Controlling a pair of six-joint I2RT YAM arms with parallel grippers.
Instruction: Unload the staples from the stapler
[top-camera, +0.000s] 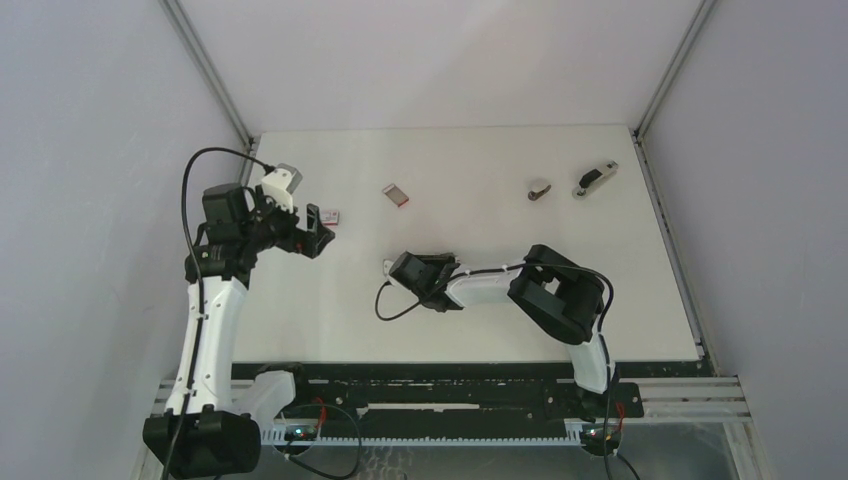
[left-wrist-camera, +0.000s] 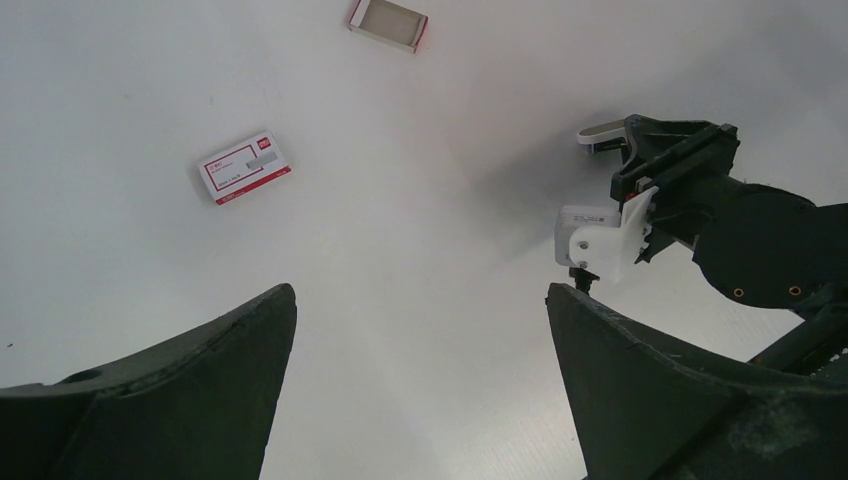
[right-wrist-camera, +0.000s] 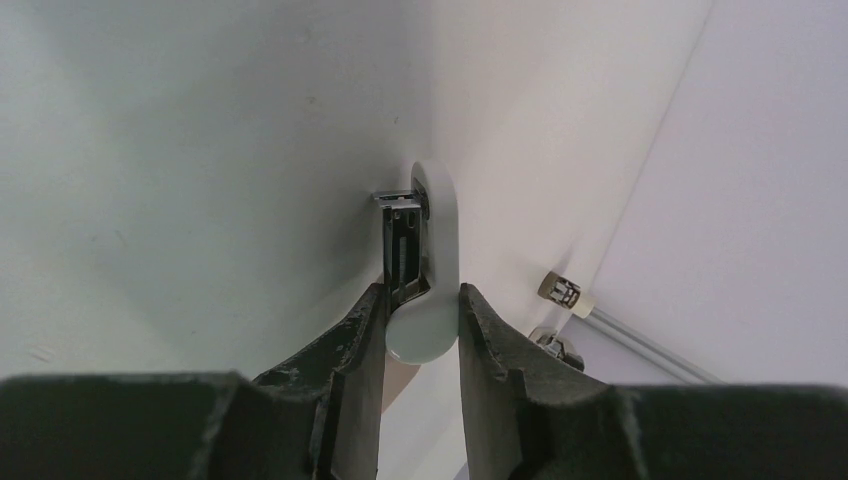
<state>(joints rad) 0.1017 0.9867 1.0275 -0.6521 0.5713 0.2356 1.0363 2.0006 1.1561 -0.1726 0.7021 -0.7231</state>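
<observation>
Right tool (right-wrist-camera: 422, 295) clamps the stapler (right-wrist-camera: 438, 235), mostly hidden from overhead.

The stapler (right-wrist-camera: 437, 240) is finished in smooth white plastic, and its magazine (right-wrist-camera: 403, 250) is formed of bright polished metal. The table (right-wrist-camera: 180, 150) is surfaced in smooth matt white, and the fingers (right-wrist-camera: 345, 350) of the right gripper (right-wrist-camera: 422, 298) are moulded in matt black, faintly grainy plastic.
</observation>
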